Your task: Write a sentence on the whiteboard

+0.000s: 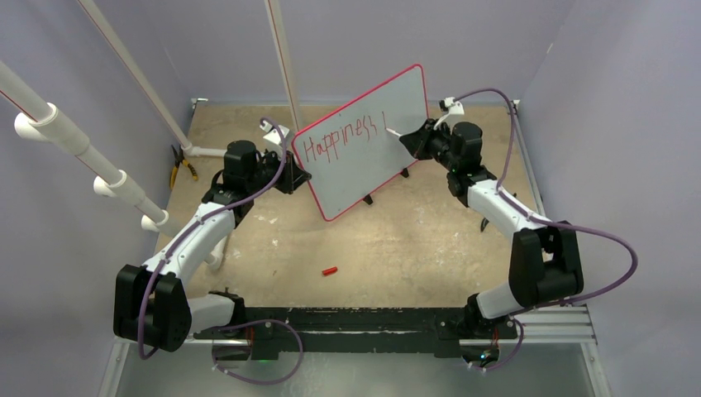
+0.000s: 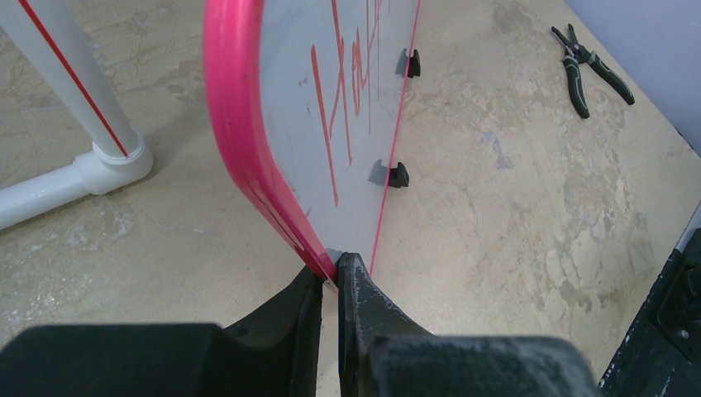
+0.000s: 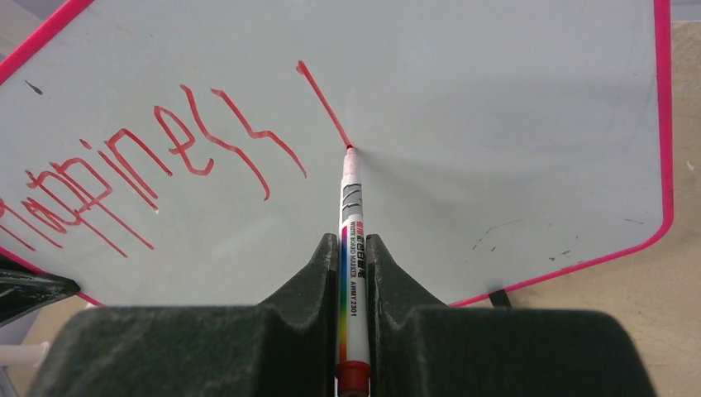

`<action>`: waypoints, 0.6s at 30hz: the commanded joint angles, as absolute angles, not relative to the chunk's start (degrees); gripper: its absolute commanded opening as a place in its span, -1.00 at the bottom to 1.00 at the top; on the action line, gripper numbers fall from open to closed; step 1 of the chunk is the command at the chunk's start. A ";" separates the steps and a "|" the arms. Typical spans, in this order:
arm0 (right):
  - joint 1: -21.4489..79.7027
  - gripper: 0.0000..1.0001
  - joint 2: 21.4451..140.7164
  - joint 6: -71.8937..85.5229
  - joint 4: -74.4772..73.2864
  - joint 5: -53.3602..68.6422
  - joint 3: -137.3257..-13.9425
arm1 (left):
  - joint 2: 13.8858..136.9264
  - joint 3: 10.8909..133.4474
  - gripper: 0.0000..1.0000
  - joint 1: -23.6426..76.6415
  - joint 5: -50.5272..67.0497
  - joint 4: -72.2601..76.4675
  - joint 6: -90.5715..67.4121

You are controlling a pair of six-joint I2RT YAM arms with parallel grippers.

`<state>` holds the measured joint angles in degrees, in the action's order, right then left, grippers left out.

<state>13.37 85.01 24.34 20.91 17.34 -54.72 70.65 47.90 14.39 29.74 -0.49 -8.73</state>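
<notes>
The whiteboard (image 1: 364, 161) stands tilted on small black feet at mid table, red-rimmed, pale surface (image 3: 496, 124). The sentence (image 1: 343, 141) in red reads "Happiness" plus one fresh slanted stroke (image 3: 322, 103). My left gripper (image 2: 335, 269) is shut on the board's red rim (image 2: 240, 132) at its left edge. My right gripper (image 3: 354, 248) is shut on a white whiteboard marker (image 3: 352, 248) with a rainbow stripe. The marker's red tip (image 3: 348, 149) touches the board at the lower end of that stroke. In the top view the right gripper (image 1: 417, 141) is at the board's right part.
A small red marker cap (image 1: 330, 270) lies on the table in front of the board. Pliers (image 1: 178, 169) lie at the left, near white pipe stands (image 1: 194, 150). Other pliers (image 2: 591, 70) show in the left wrist view. Purple walls enclose the table.
</notes>
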 commanded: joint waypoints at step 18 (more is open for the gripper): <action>13.36 -1.00 81.36 24.90 25.87 17.15 -61.26 | 71.10 48.62 -1.00 15.68 30.15 0.11 -6.46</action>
<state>13.37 80.25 24.45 22.65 16.19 -58.06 70.65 47.90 14.70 29.78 -0.49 -8.71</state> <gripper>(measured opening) 0.122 0.087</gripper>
